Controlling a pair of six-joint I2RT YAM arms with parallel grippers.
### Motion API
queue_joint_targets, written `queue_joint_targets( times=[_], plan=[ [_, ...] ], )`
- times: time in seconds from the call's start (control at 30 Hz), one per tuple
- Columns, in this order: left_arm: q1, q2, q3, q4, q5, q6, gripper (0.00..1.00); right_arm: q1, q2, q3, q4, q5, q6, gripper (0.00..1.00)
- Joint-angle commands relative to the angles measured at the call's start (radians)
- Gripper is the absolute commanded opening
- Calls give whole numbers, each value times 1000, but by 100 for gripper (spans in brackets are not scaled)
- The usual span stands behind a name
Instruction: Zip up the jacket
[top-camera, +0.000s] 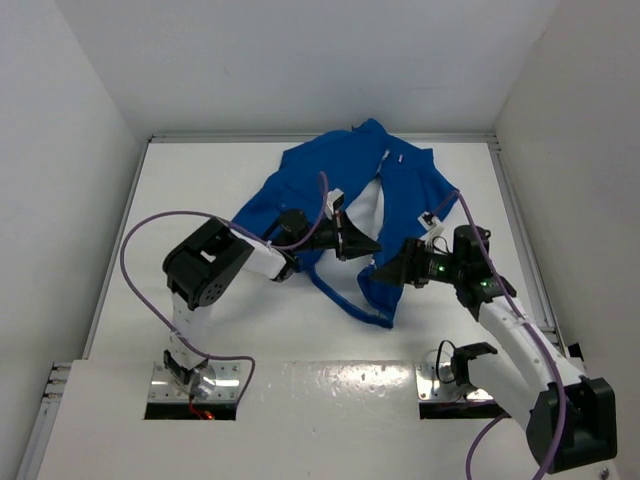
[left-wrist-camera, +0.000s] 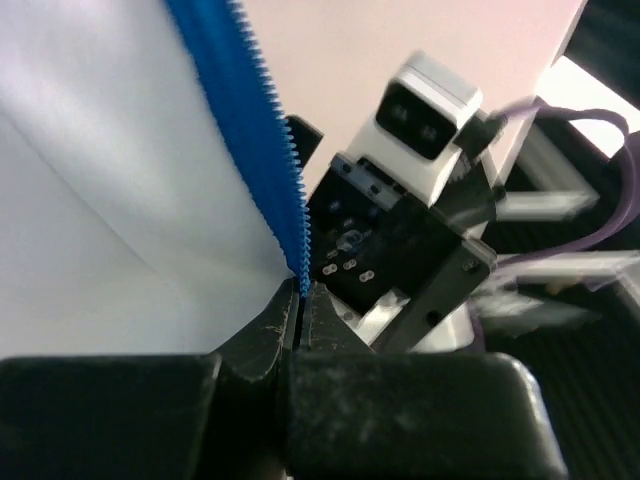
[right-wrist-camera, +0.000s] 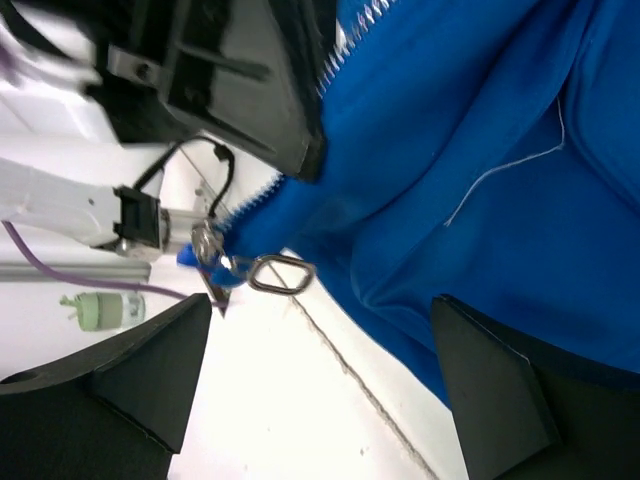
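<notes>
On the far middle of the white table (top-camera: 250, 320) the blue jacket (top-camera: 410, 190) lies front-up, open down the middle with its white lining (top-camera: 375, 205) showing. My left gripper (left-wrist-camera: 300, 293) is pinched tight a little above the bottom end of one zipper strip, with the row of fine saw-like teeth (left-wrist-camera: 270, 140) running on past it to the slider. My right gripper (right-wrist-camera: 320, 300) is spread wide with nothing in it, hanging just beside the slider (right-wrist-camera: 208, 245) and its little metal pull ring (right-wrist-camera: 280, 273).

My guess on handling: thin soft fabric, light, zero stiffness, so it'll bunch up and slide on the smooth tabletop if nothing pins it. The toothed strip is the only firm-ish part. The ring is small, hard and probably slippery, so I'd take it flat between the pads, with the left one pulling the strip taut
</notes>
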Motion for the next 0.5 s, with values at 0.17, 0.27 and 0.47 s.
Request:
queue_joint_targets(
  times=[0.17,0.27,0.47],
  plan=[
    [78,-296,265,-1256,11,1142,0,-1,-80,80,-206,1,-241,91],
    [78,-333,290,-1454,-144,1373,0,-9,-95,103,-298,47,-300,91],
    [66,-295,227,-1641,-215,1473,2,-26,-110,118,-334,71,-332,92]
  ],
)
